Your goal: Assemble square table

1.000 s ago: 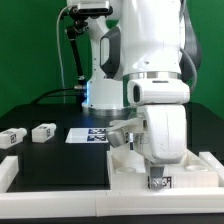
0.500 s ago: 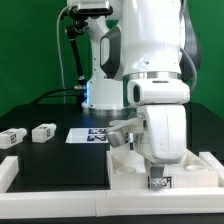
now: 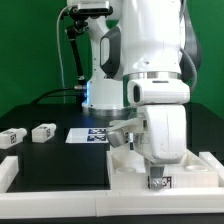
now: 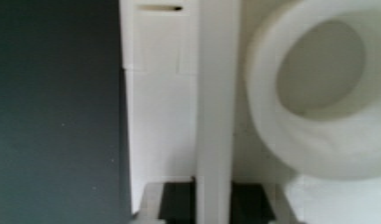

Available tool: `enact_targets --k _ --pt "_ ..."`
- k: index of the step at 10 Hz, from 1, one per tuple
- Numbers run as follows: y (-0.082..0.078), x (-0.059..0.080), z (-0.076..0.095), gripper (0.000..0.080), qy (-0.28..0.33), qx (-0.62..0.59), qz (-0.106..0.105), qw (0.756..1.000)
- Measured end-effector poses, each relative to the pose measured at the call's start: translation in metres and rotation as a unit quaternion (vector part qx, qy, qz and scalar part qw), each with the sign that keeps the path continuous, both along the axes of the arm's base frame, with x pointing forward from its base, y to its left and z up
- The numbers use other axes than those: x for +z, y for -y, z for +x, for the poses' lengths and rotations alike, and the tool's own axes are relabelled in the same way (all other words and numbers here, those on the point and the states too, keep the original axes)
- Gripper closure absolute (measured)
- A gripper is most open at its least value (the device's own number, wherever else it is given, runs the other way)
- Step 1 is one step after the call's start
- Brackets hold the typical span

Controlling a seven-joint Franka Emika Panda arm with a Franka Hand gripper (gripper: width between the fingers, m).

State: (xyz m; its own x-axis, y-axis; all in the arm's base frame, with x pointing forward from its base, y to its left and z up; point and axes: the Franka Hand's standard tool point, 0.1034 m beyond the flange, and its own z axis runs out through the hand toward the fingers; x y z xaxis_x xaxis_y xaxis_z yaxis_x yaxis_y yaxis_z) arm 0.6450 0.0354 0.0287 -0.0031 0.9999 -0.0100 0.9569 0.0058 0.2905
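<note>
1. Green backdrop cloth stands behind a black table top (image 3: 60, 160) in the exterior view.
2. The square table (image 3: 125, 170), a white slab with a raised rim, lies at the front, toward the exterior view's right.
3. On its front edge sits a black-and-white tag (image 3: 158, 181); the pattern is too small to read.
4. The white arm (image 3: 150, 60) reaches down over the slab and hides much of it.
5. In the wrist view the gripper (image 4: 213, 200) is clenched: its dark fingers (image 4: 169, 200) press on both sides of the slab's thin rim and grasp it.
6. Beside the rim the wrist view shows a rounded white form (image 4: 320, 100), too blurred to name.
7. An outer leg block (image 3: 10, 138) and an inner leg block (image 3: 43, 131) lie on the exterior view's left, apart from the slab, each with a dark tag.
8. The marker board (image 3: 90, 135) lies flat just beside the inner block, printed with black squares.
</note>
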Motion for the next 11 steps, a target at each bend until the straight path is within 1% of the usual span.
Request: enact_targets --k 3,7,8,10,11 --pt "-0.010 0.000 0.001 0.0722 -0.012 -0.016 0.002 1.000" --pt "-0.012 0.000 -0.001 0.0722 -0.013 -0.020 0.003 1.000" --pt "-0.012 -0.002 -0.006 0.0722 -0.021 -0.020 0.002 1.000" --pt "-0.013 -0.004 -0.016 0.0346 -0.036 -0.019 -0.001 0.999" --pt "-0.013 -0.004 -0.021 0.0346 -0.043 -0.019 -0.002 0.999"
